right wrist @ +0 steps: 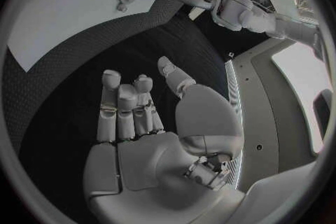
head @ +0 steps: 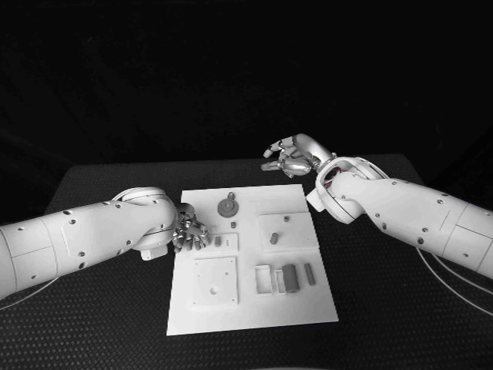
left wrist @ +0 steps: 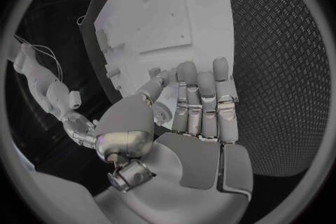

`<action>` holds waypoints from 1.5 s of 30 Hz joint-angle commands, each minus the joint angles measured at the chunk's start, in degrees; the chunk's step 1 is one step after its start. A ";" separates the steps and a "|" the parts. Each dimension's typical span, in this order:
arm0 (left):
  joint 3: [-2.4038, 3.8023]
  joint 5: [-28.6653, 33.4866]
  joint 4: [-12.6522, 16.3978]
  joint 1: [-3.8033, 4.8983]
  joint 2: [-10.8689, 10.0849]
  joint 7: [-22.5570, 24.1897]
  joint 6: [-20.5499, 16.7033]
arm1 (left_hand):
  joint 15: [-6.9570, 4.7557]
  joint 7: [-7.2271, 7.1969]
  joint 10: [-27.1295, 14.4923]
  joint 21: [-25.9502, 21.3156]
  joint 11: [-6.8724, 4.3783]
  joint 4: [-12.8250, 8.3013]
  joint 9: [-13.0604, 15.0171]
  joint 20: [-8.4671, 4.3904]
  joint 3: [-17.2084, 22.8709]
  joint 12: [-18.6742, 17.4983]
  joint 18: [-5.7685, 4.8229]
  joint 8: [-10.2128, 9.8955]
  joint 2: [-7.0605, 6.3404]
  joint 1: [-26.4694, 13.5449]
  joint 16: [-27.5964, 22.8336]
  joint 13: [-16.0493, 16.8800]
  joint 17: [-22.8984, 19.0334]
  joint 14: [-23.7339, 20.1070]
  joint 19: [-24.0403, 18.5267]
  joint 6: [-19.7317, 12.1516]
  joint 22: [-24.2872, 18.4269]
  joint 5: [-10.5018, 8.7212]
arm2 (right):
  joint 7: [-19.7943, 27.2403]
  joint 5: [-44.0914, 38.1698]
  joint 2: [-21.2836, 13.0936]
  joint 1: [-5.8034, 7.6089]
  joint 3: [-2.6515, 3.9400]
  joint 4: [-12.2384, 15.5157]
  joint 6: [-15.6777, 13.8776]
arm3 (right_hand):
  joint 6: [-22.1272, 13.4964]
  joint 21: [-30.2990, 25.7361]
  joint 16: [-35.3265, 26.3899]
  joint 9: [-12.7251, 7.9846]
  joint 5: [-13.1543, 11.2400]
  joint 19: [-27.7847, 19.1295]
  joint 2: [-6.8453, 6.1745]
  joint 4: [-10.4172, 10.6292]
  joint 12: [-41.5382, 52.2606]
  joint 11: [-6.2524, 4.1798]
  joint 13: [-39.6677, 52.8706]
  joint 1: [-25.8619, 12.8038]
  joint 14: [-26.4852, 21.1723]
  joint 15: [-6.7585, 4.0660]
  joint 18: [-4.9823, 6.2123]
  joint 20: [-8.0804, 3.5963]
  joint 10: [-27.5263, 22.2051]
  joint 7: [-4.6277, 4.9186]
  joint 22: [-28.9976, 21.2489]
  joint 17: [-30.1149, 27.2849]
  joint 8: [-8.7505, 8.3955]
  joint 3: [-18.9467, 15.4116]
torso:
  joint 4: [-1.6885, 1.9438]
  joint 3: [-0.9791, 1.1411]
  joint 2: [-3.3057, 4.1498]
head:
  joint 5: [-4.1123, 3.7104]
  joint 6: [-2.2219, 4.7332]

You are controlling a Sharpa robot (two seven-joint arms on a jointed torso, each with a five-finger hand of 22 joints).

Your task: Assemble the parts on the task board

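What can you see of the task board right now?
The task board is a white, flat rectangular plate lying on the black table, running away from the robot. It carries raised square blocks, a round keyed piece near its far end, and a row of small upright grey parts near the right side. The left hand sits at its left edge, fingers over the board; whether it touches is unclear. The right hand is off the board, beyond its far right corner.

Task board (head: 246,308) mid-table (head: 102,339); parts (head: 282,277) on board.
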 commanded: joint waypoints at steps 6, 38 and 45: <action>-0.03 -0.30 -0.13 -0.07 0.20 0.51 0.03 | -0.19 -0.02 0.43 -0.08 -0.03 1.78 -0.18 -0.47 -0.14 -0.34 -0.84 -0.14 -1.13 -0.30 0.39 0.19 -0.03 -0.03 0.09 0.43 0.80 -8.04 | 0.29 -0.19 0.15 0.00 0.03 -0.04 0.66 | -0.52 -0.19 0.28 -0.06 -0.18 0.15 0.17 0.05 0.33 0.41 -0.07 -0.25 0.39 -0.17 0.75 -0.06 -0.17 0.80 0.53 -0.08 -0.23 -0.29 | -0.01 0.01 -0.02 | 0.00 -0.01; 0.52 8.74 0.24 -0.04 -2.91 9.39 -12.94 | 0.73 2.31 -3.58 -2.82 1.84 -2.36 -0.88 0.27 -8.18 -2.36 -0.84 -3.10 -3.08 -1.84 -1.22 -0.14 -0.72 -3.72 -2.98 -6.34 -0.03 -8.61 | 0.46 -0.15 -0.31 -0.01 0.03 -0.44 0.23 | -0.57 -0.22 0.27 -0.07 -0.18 0.15 0.14 0.07 0.34 0.42 -0.11 -0.36 0.37 -0.16 0.75 -0.06 -0.19 0.81 0.53 -0.11 -0.28 -0.30 | 0.17 0.00 -0.08 | -0.43 0.31; 1.35 13.58 -0.21 -0.04 -3.52 20.37 -19.66 | 4.63 4.97 -9.35 -6.63 4.92 -3.15 -1.57 3.86 -7.87 -5.55 -0.84 -4.60 -3.24 3.20 -5.18 -2.14 -2.79 -8.74 -7.97 -10.66 -1.86 -8.21 | 0.51 -0.13 -0.32 -0.01 0.03 -0.50 0.22 | -0.57 -0.22 0.27 -0.07 -0.18 0.15 0.12 0.06 0.34 0.42 -0.12 -0.37 0.37 -0.16 0.75 -0.06 -0.19 0.81 0.53 -0.12 -0.28 -0.30 | 0.04 -0.04 0.00 | -0.53 0.72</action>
